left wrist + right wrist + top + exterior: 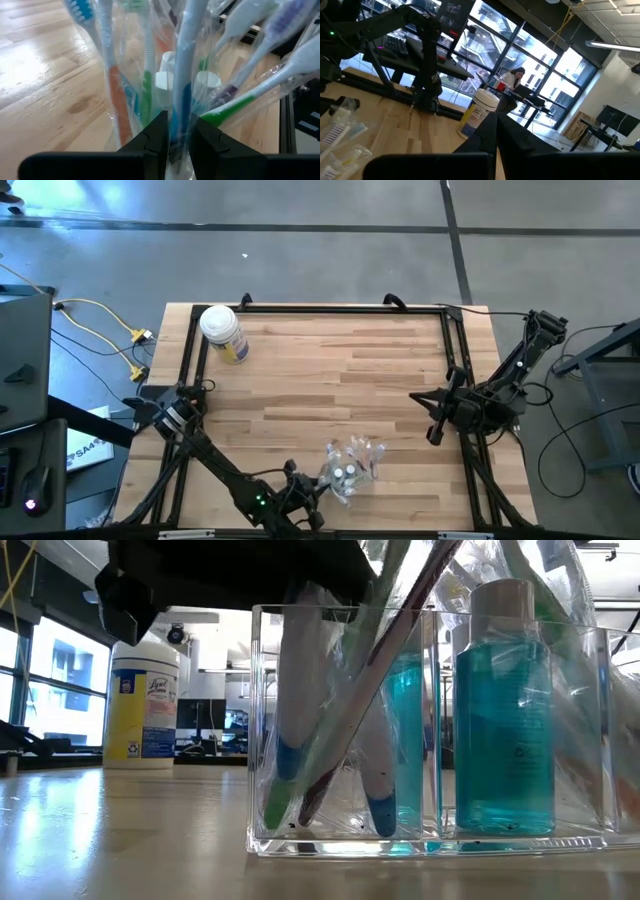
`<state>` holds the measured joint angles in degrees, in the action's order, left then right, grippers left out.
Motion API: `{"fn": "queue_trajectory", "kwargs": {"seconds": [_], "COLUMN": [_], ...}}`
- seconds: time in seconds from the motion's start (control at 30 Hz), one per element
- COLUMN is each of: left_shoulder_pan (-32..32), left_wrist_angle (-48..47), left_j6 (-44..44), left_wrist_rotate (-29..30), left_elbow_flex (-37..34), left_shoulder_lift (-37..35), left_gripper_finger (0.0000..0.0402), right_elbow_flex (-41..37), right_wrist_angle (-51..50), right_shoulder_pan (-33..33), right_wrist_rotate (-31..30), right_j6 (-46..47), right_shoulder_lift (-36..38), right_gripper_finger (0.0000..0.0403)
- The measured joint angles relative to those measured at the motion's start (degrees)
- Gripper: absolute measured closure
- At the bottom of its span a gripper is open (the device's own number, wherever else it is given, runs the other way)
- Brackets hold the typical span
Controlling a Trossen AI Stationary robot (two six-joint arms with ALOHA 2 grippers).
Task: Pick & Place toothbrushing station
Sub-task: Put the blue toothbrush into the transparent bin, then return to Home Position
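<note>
1. Left arm [215,470]: dark, slim links, with a small green light near the wrist.
2. Right arm [500,385]: dark, jointed, with black cables alongside.
3. Left pincer [176,145]: two flat matte-black fingers [152,142] with angular edges.

From above, the toothbrushes [352,460] are too small to count; the left pincer [318,496] is partly hidden beneath its own arm at the bench's near edge.

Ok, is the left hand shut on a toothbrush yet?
Not yet. In the wrist view the left hand is slightly open around a wrapped pale-blue toothbrush, its fingers on both sides.
</note>
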<state>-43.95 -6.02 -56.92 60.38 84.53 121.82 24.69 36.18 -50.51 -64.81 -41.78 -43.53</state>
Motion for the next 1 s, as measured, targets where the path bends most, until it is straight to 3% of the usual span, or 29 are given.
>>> {"fn": "queue_trajectory", "kwargs": {"seconds": [0.17,0.57,1.0], "left_shoulder_pan": [0.0,0.1,0.1], "left_wrist_angle": [0.3,0.7,3.1], "left_j6": [1.2,4.6,11.2], "left_wrist_rotate": [0.2,1.5,2.9], "left_elbow_flex": [0.0,0.0,0.1], "left_shoulder_lift": [0.0,-0.5,-3.6], "left_gripper_finger": [0.0311,0.0170,0.0160], "right_elbow_flex": [0.0,0.0,0.0], "right_wrist_angle": [0.0,0.0,-1.4], "right_shoulder_pan": [0.0,0.0,0.0], "right_wrist_rotate": [0.2,0.2,0.3], "right_j6": [0.2,0.2,0.2], "right_shoulder_lift": [0.0,0.0,0.0], "right_gripper_finger": [0.0400,0.0400,0.0400]}}
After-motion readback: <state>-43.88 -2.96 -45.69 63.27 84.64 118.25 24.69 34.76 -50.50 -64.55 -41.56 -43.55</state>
